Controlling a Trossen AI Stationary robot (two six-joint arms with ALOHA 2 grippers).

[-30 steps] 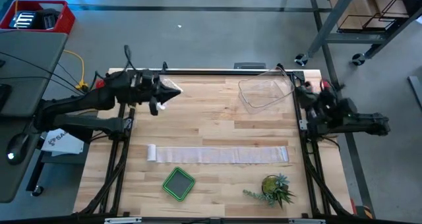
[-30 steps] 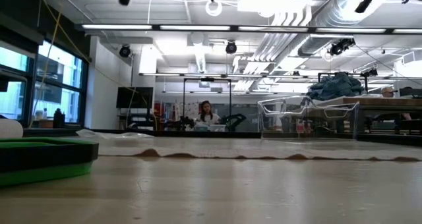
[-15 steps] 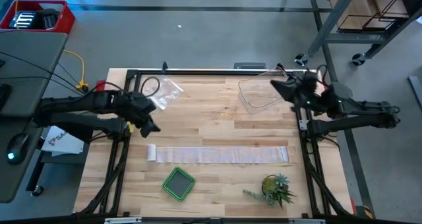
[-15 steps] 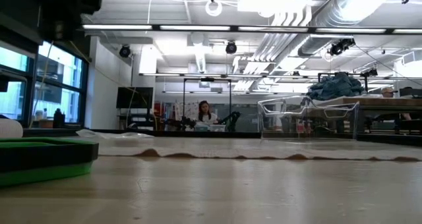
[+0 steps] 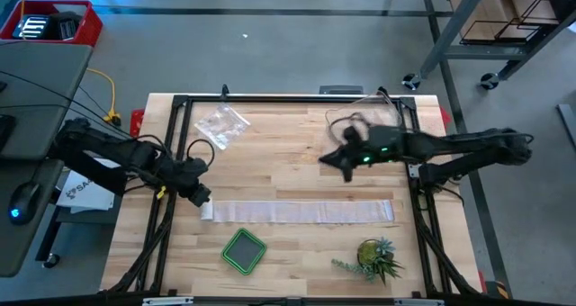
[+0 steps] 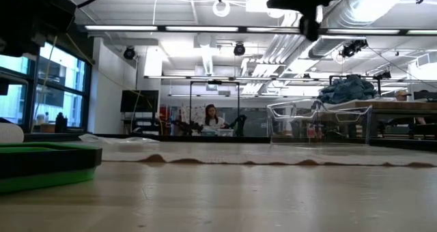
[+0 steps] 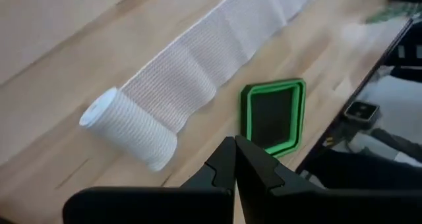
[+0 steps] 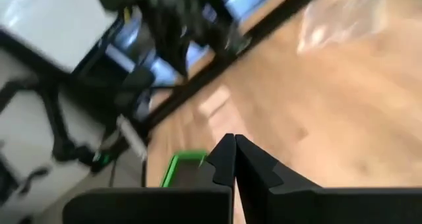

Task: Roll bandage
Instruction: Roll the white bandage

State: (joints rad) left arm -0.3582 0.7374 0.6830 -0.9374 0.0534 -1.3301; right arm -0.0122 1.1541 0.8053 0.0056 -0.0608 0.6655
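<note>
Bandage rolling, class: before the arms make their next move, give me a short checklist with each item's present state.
1. Bandage lies flat, strip unrolled across the table: ok.
2. Small rolled end present at the strip's left end: ok.
3. Left tool beside that rolled end, shut, holding nothing: ok.
4. Right tool near the strip: not ok, above mid-table, shut.
5. Green tray clear of the strip: ok.
6. Plant touching the strip: no.

bandage [image 6: 273, 155] flat on table [image 6: 225, 198], green tray [image 6: 41, 165]
</note>
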